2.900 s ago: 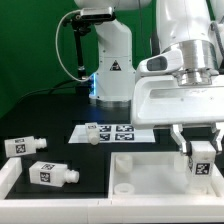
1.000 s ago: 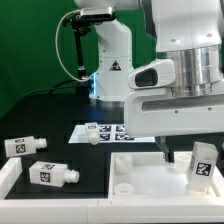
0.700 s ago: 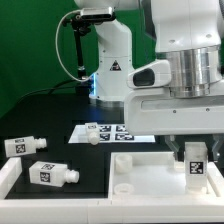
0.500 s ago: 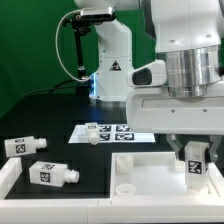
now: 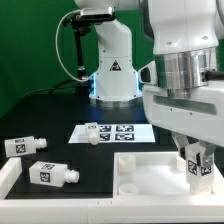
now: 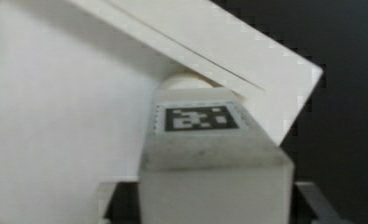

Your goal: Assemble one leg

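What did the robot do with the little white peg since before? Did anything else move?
The gripper let go of the leg and gripped it again over the tabletop's corner. The leg tipped sideways, then stood upright again, and the wrist above it turned. The loose legs and the marker board stayed put.

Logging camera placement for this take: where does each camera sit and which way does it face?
Exterior view: off the arm, looking across the black table at the small white square-section tagged leg in the gripper; arm and gripper show.
Wrist view: on the wrist, looking along the gripper at that leg; only finger edges show.
Shared: leg, gripper, large flat white tabletop.
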{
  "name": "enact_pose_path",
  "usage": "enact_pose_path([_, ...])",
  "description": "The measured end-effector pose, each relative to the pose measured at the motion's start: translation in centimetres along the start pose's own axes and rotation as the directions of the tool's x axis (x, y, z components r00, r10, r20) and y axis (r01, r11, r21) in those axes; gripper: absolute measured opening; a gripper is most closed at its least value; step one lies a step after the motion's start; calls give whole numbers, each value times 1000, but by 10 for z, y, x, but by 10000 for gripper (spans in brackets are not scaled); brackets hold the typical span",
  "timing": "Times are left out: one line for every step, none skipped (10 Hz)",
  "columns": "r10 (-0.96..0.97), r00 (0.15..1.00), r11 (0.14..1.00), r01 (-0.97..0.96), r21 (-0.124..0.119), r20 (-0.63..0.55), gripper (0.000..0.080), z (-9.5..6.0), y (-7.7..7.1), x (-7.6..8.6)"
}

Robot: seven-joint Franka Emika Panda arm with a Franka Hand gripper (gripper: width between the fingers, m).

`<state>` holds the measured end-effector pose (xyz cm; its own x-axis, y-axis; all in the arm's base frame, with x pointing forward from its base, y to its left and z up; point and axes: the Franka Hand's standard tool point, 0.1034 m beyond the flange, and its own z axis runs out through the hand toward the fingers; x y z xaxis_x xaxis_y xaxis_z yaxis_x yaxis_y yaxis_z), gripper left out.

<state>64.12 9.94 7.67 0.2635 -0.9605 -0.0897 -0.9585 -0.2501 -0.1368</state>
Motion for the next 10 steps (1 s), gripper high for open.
enact_pose_path([147, 989, 989, -147, 4, 1, 285, 0, 1, -2])
enact_pose_path([230, 973, 973, -230, 9, 1, 285, 0, 2, -2])
enact_pose_path([231, 973, 973, -231, 9, 2, 285, 0, 2, -2])
enact_pose_path([226, 974, 974, -226, 9, 2, 287, 0, 2, -2])
enact_pose_path([201, 980, 980, -201, 8, -1, 342, 1, 2, -3])
enact_pose_path([77, 997, 997, -77, 5, -9, 507, 1, 1, -8])
enact_pose_path([-174, 985, 985, 174, -3, -24, 507, 0, -2, -9])
enact_pose_path([-348, 937, 937, 348, -11, -32, 622, 0, -4, -12])
enact_pose_path([-342, 939, 940, 342, -11, -31, 641, 0, -3, -10])
enact_pose_path([-415, 909, 910, 415, -16, -33, 647, 0, -3, -9])
